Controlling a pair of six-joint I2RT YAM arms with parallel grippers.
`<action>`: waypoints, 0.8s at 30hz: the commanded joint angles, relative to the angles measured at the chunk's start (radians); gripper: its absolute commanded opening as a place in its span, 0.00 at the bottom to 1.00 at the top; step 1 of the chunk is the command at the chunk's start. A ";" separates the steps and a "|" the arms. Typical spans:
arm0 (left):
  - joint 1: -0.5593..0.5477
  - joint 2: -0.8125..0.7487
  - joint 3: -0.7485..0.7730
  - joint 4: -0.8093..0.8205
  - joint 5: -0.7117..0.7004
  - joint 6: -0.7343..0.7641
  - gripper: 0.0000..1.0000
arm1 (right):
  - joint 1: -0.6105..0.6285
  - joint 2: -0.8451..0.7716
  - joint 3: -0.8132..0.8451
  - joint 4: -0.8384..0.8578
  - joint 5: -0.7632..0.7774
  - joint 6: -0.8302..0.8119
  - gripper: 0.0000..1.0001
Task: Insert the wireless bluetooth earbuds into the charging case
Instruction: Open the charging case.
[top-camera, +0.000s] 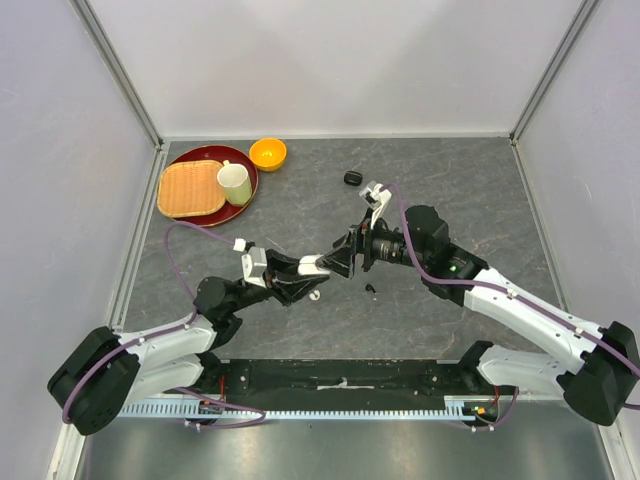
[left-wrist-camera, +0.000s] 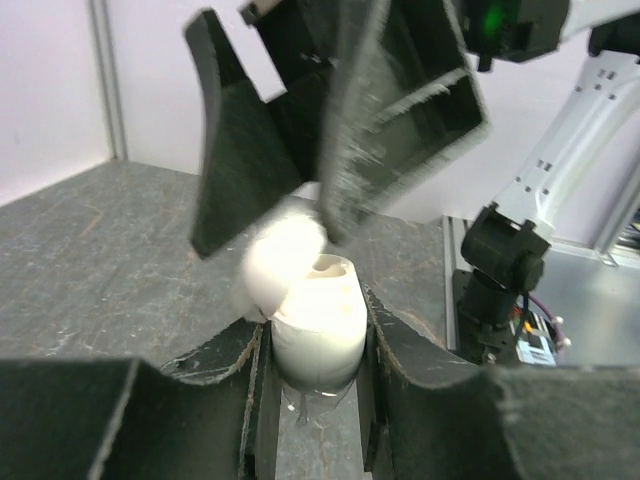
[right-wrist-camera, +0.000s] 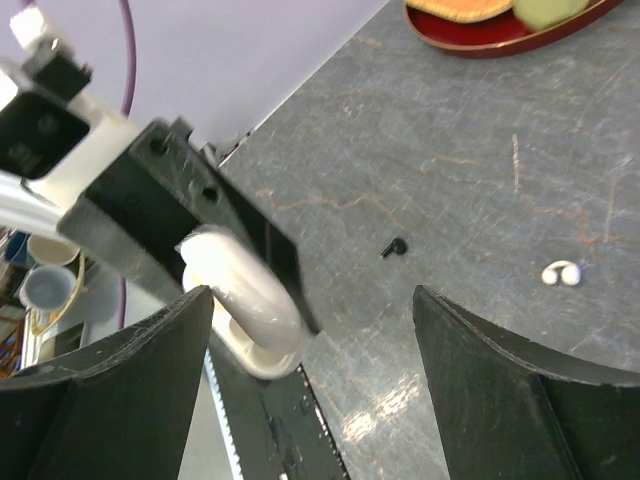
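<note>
A white charging case (left-wrist-camera: 318, 335) stands upright between my left gripper's (left-wrist-camera: 313, 375) fingers, which are shut on its base. Its lid (left-wrist-camera: 283, 256) is tipped open to the left. My right gripper (left-wrist-camera: 270, 235) hangs open just above, one finger (left-wrist-camera: 232, 160) on each side of the lid, with nothing held. In the right wrist view the case (right-wrist-camera: 248, 300) sits by the right gripper's (right-wrist-camera: 312, 300) left finger. A black earbud (right-wrist-camera: 396, 246) and white earbuds (right-wrist-camera: 562, 273) lie loose on the table. From above, both grippers (top-camera: 318, 266) (top-camera: 342, 260) meet at mid-table, with the black earbud (top-camera: 371, 289) nearby.
A small black case (top-camera: 351, 178) lies toward the back of the table. At the back left a red tray (top-camera: 246, 191) holds a woven mat (top-camera: 190, 188) and a cup (top-camera: 234, 183), with an orange bowl (top-camera: 267, 153) beside it. Walls enclose the table.
</note>
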 joint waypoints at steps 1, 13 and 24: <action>-0.017 -0.041 -0.006 0.388 0.089 0.016 0.02 | -0.014 0.021 0.048 0.050 0.102 0.003 0.87; -0.015 -0.046 -0.051 0.376 -0.013 0.080 0.02 | -0.021 -0.036 0.111 0.058 0.050 0.021 0.97; -0.015 -0.133 -0.089 0.273 -0.085 0.158 0.02 | -0.051 -0.189 0.117 -0.213 0.468 -0.034 0.97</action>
